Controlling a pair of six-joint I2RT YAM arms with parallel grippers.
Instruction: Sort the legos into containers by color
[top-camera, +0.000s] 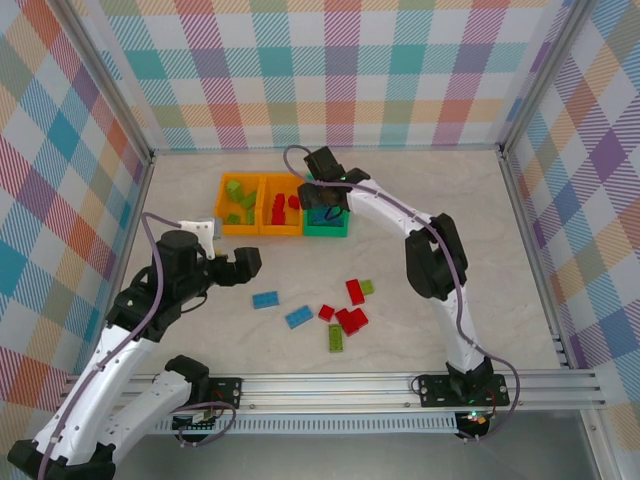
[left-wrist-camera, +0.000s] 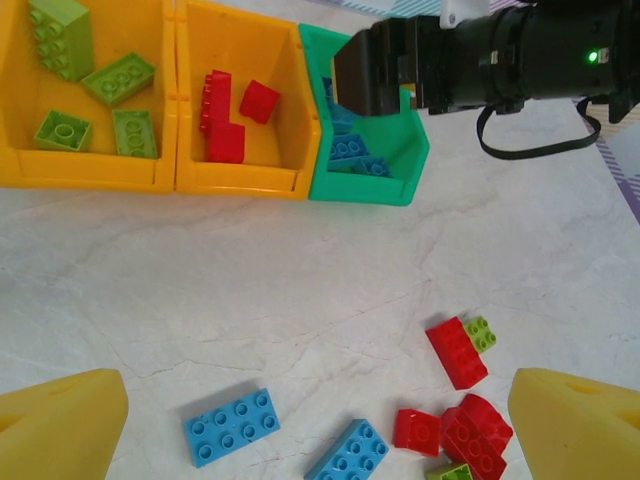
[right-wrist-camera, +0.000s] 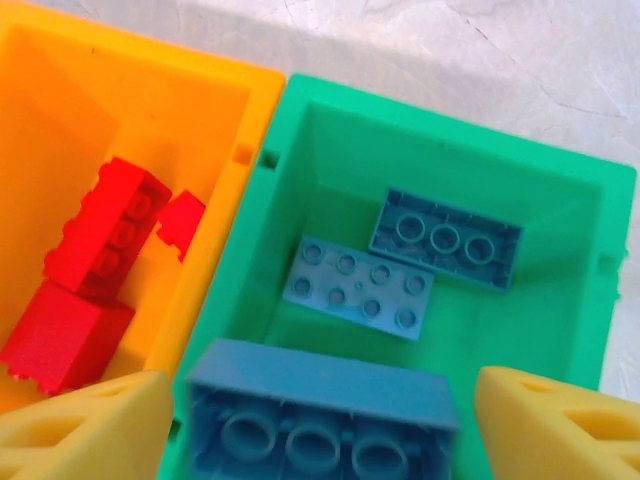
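Observation:
Three joined bins stand at the back. The left orange bin (top-camera: 224, 205) holds lime green legos (left-wrist-camera: 118, 78), the middle orange bin (left-wrist-camera: 290, 120) red ones (left-wrist-camera: 224, 115), and the green bin (right-wrist-camera: 330, 140) two blue ones (right-wrist-camera: 358, 288). My right gripper (right-wrist-camera: 322, 425) hangs open over the green bin. An upside-down blue brick (right-wrist-camera: 320, 400) sits between its fingers with a thin gap on each side. My left gripper (left-wrist-camera: 318, 415) is open and empty above the loose legos: two blue (left-wrist-camera: 231, 427), several red (left-wrist-camera: 456, 352) and two lime green (left-wrist-camera: 480, 333).
The right arm (left-wrist-camera: 500, 60) reaches across the green bin's far side. Loose bricks (top-camera: 340, 315) cluster mid-table, between the two arms. Checked walls (top-camera: 330, 70) and metal rails close in the table on three sides.

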